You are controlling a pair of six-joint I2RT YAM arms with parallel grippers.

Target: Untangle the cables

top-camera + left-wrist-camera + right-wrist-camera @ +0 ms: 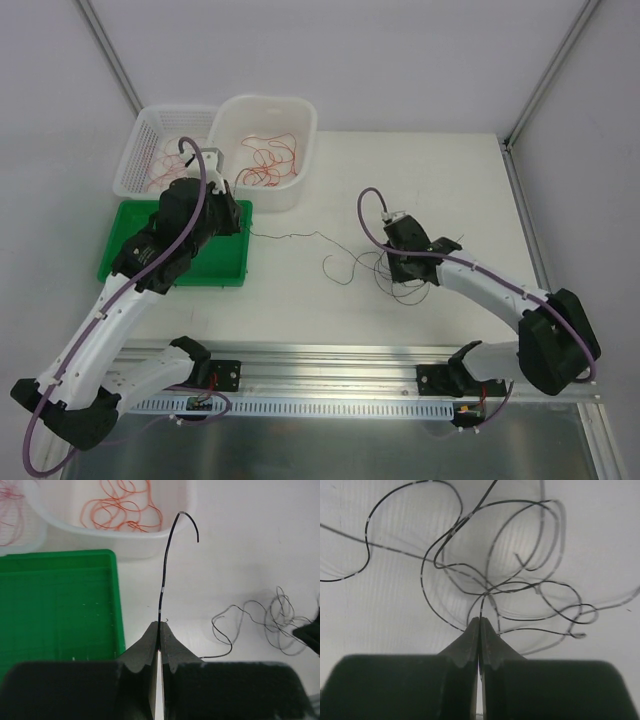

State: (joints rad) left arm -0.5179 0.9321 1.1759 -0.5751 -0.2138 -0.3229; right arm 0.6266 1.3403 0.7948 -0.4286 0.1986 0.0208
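Left claw (159,625), right claw (480,621) each clamped on black cable (163,580). Tub (283,197): orange cables (270,160). Basket (133,152): red cables (165,165).

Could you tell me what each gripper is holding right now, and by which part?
The left gripper pinches a black cable near one end, its curved tip poking free. The right gripper pinches a strand of the black tangle.

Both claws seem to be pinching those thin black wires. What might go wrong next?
The left gripper is shut on a black wire, the right gripper on the tangle. Pulling apart might tighten the tangle into a knot instead of freeing a strand. The black wire could also slip from the left gripper's narrow pinch.
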